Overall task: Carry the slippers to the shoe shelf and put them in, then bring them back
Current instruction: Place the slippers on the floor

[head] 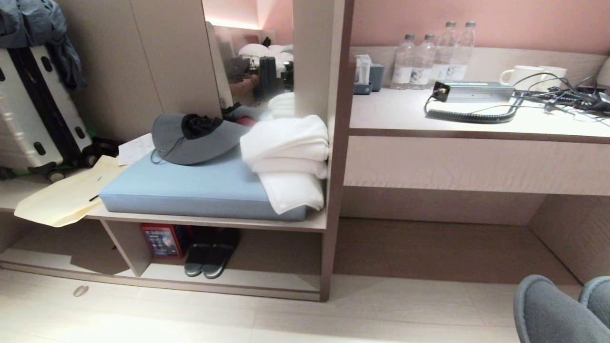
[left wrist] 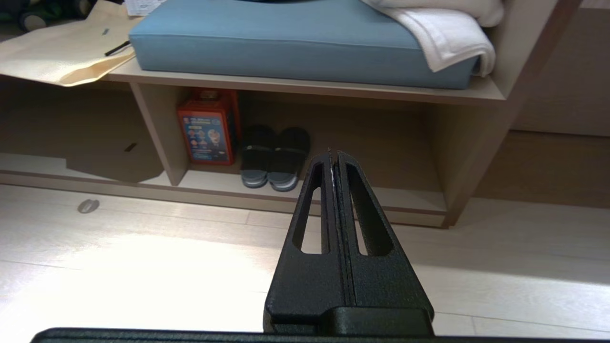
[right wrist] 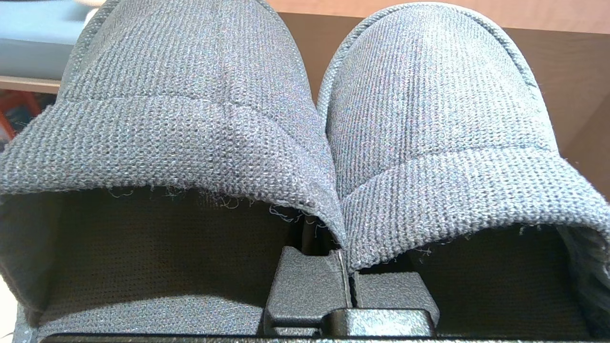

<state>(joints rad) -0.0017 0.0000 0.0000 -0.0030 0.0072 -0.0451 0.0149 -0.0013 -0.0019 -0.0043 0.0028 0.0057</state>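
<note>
Pink wall [head: 476,19], pale wood floor [head: 286,319], long desk [head: 476,124].

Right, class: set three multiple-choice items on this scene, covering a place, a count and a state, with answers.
1. Where is the dark striped pair?
A on the cushion
B in the shoe shelf, beside the red box
C on the suitcase

2. How many water bottles stand on the desk?
A two
B four
C six

3. The right hand is
A open
B shut, empty
C shut on the grey slippers

Answers:
1. B, they sit in the cubby.
2. B, four caps show.
3. C, it pinches their inner edges.
</note>
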